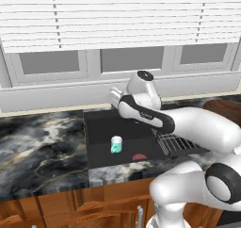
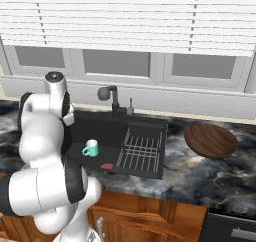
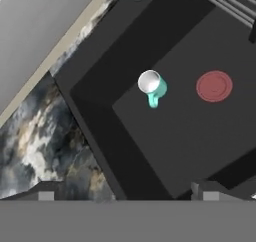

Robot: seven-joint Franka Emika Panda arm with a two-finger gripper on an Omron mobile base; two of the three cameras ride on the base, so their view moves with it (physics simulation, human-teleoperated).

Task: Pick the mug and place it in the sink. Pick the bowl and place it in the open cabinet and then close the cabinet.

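Item: mug (image 3: 152, 86), teal, upright on the floor of the sink (image 1: 101, 154), near the red drain disc (image 3: 214, 86). First placement judged done.

Item: my hand (image 3: 127, 196), poised above the basin, fingers spread wide, holding nothing.

Item: bowl (image 2: 210, 140), dark wood, on the table to the right of the sink, well apart from the hand.

Step in hand: leaving the mug. Next: swing right, descend over the bowl's rim, grip there.
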